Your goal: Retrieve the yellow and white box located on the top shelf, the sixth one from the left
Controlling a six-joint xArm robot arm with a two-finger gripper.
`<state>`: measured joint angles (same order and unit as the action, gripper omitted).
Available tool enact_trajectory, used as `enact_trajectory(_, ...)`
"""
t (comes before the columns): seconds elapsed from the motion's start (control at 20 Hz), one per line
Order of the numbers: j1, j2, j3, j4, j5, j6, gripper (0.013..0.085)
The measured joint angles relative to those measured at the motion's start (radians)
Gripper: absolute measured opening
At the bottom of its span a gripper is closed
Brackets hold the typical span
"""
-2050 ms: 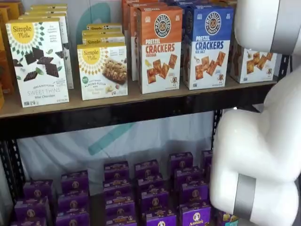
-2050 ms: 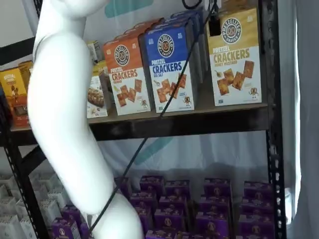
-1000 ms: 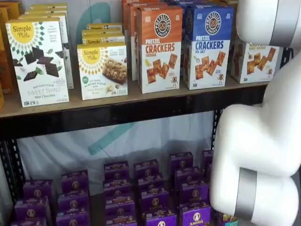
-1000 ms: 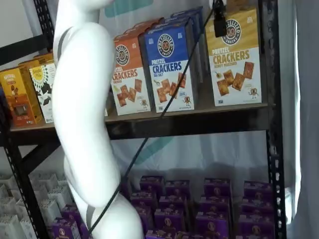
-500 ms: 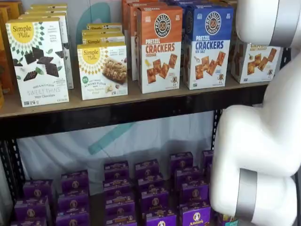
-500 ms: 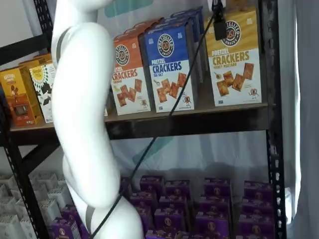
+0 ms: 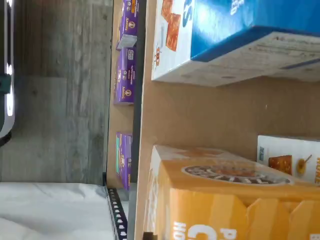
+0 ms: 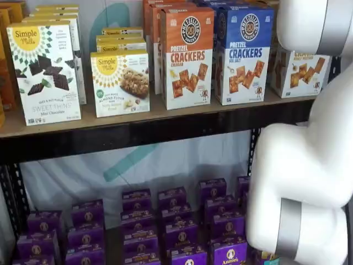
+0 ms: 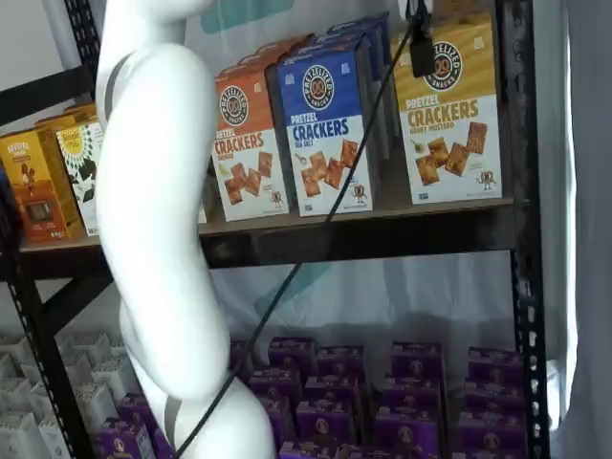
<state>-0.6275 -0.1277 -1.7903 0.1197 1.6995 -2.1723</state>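
Where the long brown wooden top shelf (image 9: 382, 206) with its black metal front rail crosses mid-frame in both shelf views, cartons are listed left to right: white Simple Mills cartons (image 8: 47, 72) with yellow sunburst at upper left, an orange-topped cracker carton (image 8: 186, 58), a blue-topped cracker carton (image 8: 242, 52), and the tall yellow and white box (image 9: 449, 110) at upper right, upright on the board. One black finger of the gripper (image 9: 422, 48) is seen at the top edge, over that box's front; whether the fingers are spread cannot be told. Purple boxes (image 8: 179, 232) are stacked along the lower frame. The white arm (image 9: 158, 229) is seen left of centre.
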Motion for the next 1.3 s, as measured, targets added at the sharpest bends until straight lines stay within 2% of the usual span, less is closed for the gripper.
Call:
enact_trajectory(0.25,0.001,-0.009,0.013,0.0,-0.011,-0.001,0.069)
enact_trajectory(0.4,0.0,-0.011,0.017,0.003,-0.013,-0.001,0.061)
enact_trajectory(0.75,-0.007,-0.001,-0.004,0.006,0.016,-0.003,0.061)
enact_trajectory(1.05,-0.032,-0.009,-0.038,0.034,0.074,-0.011,0.061)
enact_trajectory(1.3,-0.07,-0.054,-0.022,0.055,0.114,-0.036,0.061)
